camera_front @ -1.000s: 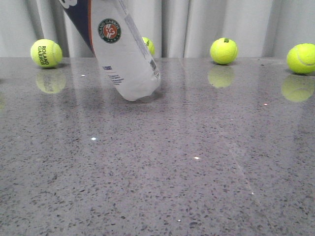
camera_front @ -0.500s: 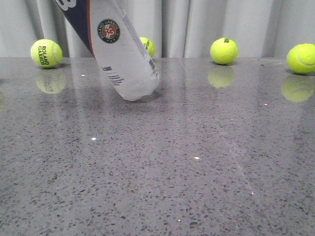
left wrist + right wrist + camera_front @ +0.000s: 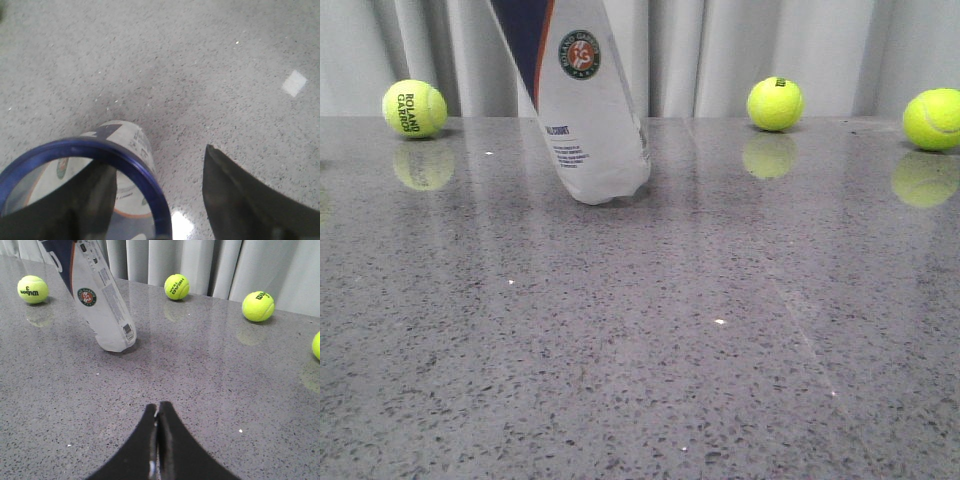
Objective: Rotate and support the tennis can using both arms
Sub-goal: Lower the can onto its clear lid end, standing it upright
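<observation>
The tennis can (image 3: 588,110) leans to the left with its ribbed base on the grey table (image 3: 640,330); its top is out of the front view. It also shows in the right wrist view (image 3: 100,305). In the left wrist view I look down at its blue open rim (image 3: 150,175). My left gripper (image 3: 155,160) is open: one finger shows dark through the can's mouth and wall, the other finger (image 3: 235,195) stands apart beside the can. My right gripper (image 3: 158,405) is shut and empty, low over the table, well in front of the can.
Yellow-green tennis balls lie along the table's back edge by the curtain: one at left (image 3: 414,108), one right of the can (image 3: 775,103), one at far right (image 3: 933,119). The right wrist view shows more balls (image 3: 176,286) (image 3: 258,306).
The can has swung more upright and turned: its top moved right, the round emblem shifted right and up, and the base stayed in place.
</observation>
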Action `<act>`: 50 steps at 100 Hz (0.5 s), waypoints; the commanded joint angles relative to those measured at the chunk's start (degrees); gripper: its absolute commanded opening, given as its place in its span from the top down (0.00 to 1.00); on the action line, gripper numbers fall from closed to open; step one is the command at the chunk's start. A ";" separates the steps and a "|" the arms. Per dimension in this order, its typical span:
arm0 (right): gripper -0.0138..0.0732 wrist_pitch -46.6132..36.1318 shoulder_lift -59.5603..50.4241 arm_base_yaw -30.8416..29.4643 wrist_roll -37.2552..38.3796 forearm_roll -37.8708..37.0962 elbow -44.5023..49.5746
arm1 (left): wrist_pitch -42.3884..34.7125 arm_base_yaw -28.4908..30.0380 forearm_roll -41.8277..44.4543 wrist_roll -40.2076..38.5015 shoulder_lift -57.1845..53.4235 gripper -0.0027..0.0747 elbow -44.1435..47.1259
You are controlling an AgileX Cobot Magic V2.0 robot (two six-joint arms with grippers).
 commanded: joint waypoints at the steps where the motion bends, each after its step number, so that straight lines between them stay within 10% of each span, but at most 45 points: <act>1: 0.92 -4.84 0.54 -0.23 0.13 -0.68 -1.46 | -2.99 -0.98 -1.95 0.00 -0.64 0.48 -3.02; 50: 0.92 -4.84 0.54 -0.23 0.13 -0.68 -1.46 | -10.79 -1.26 -4.43 0.00 1.94 0.48 -5.81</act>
